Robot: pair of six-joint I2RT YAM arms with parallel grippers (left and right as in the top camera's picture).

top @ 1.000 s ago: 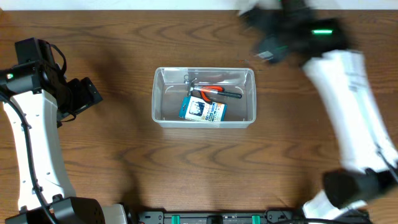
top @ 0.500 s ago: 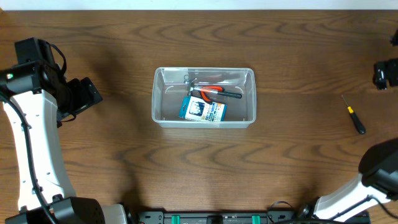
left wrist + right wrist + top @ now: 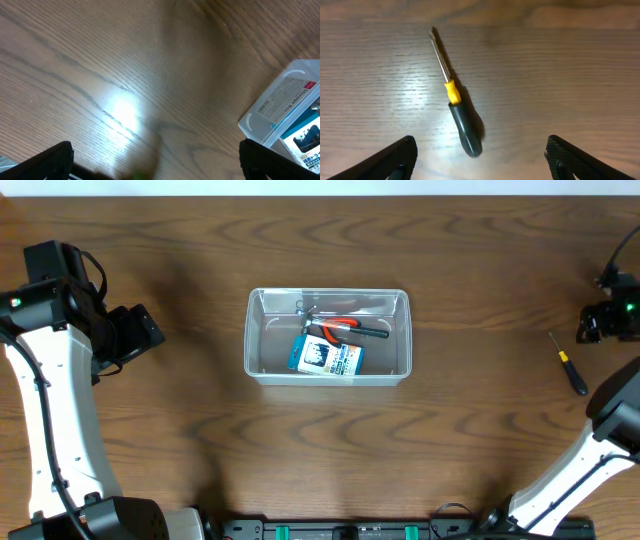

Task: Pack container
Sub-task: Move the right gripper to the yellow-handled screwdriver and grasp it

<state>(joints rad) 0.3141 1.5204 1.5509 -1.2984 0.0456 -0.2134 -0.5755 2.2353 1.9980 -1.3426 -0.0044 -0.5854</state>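
container (image 3: 268,350) lies between left gripper (image 3: 148,330) and right gripper (image 3: 590,325) (neither touching).

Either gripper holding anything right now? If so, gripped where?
Nothing is held. The left gripper and right gripper are both open and empty; the screwdriver lies untouched on the table.
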